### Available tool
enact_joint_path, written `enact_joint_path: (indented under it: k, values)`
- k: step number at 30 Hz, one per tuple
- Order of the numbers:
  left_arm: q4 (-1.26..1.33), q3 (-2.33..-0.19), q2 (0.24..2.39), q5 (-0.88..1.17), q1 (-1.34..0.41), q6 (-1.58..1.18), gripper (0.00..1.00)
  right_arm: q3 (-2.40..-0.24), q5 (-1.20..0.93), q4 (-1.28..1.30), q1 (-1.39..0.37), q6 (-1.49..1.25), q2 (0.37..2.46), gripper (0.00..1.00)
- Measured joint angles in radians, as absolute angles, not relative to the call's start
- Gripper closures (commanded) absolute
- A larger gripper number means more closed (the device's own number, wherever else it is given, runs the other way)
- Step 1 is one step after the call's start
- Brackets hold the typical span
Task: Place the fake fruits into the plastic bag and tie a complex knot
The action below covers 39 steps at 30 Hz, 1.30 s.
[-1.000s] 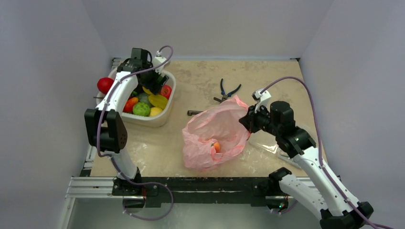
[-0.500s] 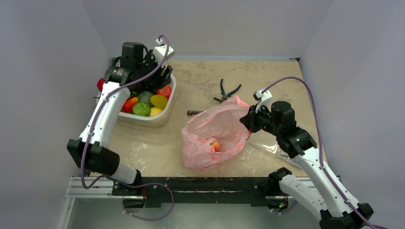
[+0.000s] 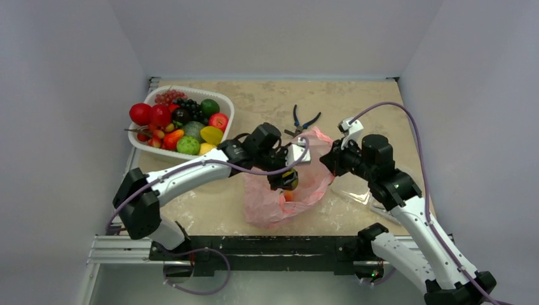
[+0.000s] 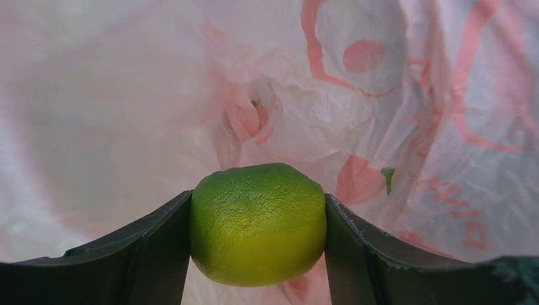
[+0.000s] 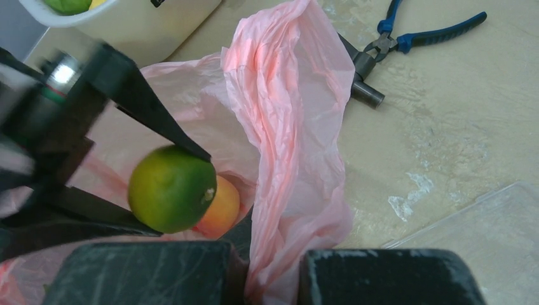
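The green fruit [image 4: 257,222] at lower centre is showing a finely pebbled, softly glossy plastic skin. The plastic bag [image 4: 407,127] behind it is looking thin, translucent and crinkled. The fingers [image 4: 149,254] flanking the fruit are looking matt black.

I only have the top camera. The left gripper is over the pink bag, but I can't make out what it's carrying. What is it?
Observer: The left wrist view shows the left gripper clamped on a green lime.
Operator: Is it over the opening or off to one side?
Observer: It is in the opening. In the left wrist view, the inside of the bag fills the frame behind the lime.
Operator: Does the right gripper actually have the rim?
Observer: Yes. The right wrist view shows the right gripper with the bag's pink rim bunched between its jaws.
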<state>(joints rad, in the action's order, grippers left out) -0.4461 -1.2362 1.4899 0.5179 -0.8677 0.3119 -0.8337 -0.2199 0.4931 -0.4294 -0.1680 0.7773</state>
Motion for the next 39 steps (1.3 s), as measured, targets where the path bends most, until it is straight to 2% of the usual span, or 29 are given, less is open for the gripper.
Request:
enact_joint_path:
  k: [8, 12, 17, 21, 26, 33, 39]
  values:
    - [-0.461, -1.210, 1.605, 0.408, -0.902, 0.344, 0.00, -0.834, -0.221, 0.494, -0.418, -0.168, 0.778, 1.00]
    - [-0.525, -1.337, 1.589, 0.412, -0.898, 0.331, 0.00, -0.834, -0.224, 0.495, -0.418, -0.168, 0.778, 1.00]
    - [-0.565, -1.431, 1.455, 0.430, -0.882, 0.290, 0.00, -0.834, -0.227, 0.495, -0.418, -0.171, 0.770, 1.00]
    - [-0.597, -1.495, 1.346, 0.476, -0.784, 0.246, 0.00, -0.833, -0.228, 0.493, -0.418, -0.175, 0.757, 1.00]
    - [-0.662, -1.536, 1.273, 0.459, -0.511, 0.240, 0.00, -0.833, -0.227, 0.495, -0.418, -0.175, 0.750, 1.00]
    - [-0.786, -1.549, 1.321, 0.357, -0.003, 0.354, 0.00, -0.833, -0.227, 0.501, -0.418, -0.175, 0.750, 1.00]
    - [-0.839, -1.575, 1.404, 0.274, 0.188, 0.374, 0.00, -0.833, -0.228, 0.501, -0.418, -0.175, 0.750, 1.00]
